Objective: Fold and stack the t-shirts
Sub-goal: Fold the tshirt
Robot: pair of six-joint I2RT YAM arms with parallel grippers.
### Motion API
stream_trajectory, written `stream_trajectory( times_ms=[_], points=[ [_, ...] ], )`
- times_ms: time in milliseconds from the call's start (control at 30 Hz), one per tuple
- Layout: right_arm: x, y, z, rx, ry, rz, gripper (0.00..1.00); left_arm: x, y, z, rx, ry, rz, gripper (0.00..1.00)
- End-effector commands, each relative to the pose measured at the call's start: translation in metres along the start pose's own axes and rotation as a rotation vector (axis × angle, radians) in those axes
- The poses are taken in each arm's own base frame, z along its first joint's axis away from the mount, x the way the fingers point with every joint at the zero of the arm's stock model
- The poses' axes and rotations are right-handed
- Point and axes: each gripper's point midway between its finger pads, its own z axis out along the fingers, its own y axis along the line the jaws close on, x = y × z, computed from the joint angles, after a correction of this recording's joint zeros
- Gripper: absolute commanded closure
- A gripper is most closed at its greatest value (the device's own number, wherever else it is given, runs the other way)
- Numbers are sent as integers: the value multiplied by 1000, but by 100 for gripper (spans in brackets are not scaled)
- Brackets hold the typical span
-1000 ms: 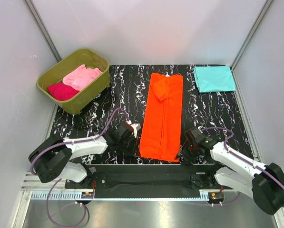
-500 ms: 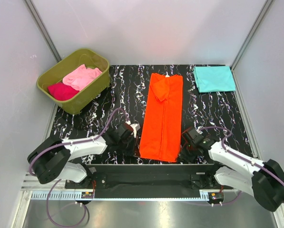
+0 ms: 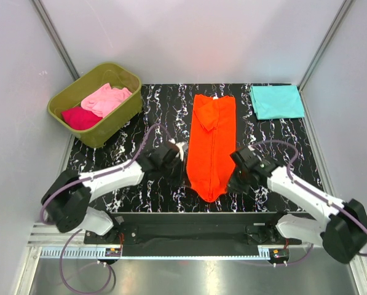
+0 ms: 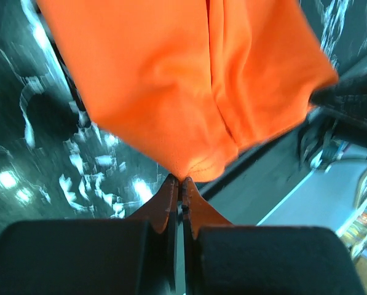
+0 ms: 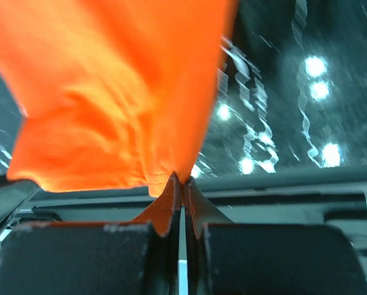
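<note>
The orange t-shirt point(image 3: 211, 141) lies folded lengthwise down the middle of the table, its near end lifted and sagging to a point. My left gripper point(image 3: 182, 161) is shut on its near left corner point(image 4: 189, 166). My right gripper point(image 3: 233, 169) is shut on its near right corner point(image 5: 171, 166). A folded teal t-shirt point(image 3: 276, 101) lies at the far right. The light pink t-shirt point(image 3: 105, 98) and the magenta t-shirt point(image 3: 80, 117) lie crumpled in the olive tub point(image 3: 125, 113).
The black marbled table point(image 3: 140, 129) ends at a dark front rail point(image 3: 195, 216) just behind both grippers. Grey walls close in the sides and back. The tub stands at the far left corner.
Both grippers have risen and moved away from the front edge, carrying the orange shirt's near hem up and toward the far end. The hem now sags between them.
</note>
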Motion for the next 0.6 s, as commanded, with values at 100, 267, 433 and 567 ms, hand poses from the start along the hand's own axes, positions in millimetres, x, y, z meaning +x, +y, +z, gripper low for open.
stream_trajectory(
  times_ms=[100,267,433,567],
  points=[
    [-72,44,-15,-44,-93,-195,100,-64,-4,0,-25,-34,0,100],
    [-121,66,-19,-92,-91,-254,100,-119,2,-3,-34,-79,-26,100],
    [-167,82,-14,-101,-109,-286,100,-176,3,-6,1,-125,-22,100],
    [-200,86,4,-116,-94,-305,100,-210,17,9,16,-119,-5,100]
  ],
)
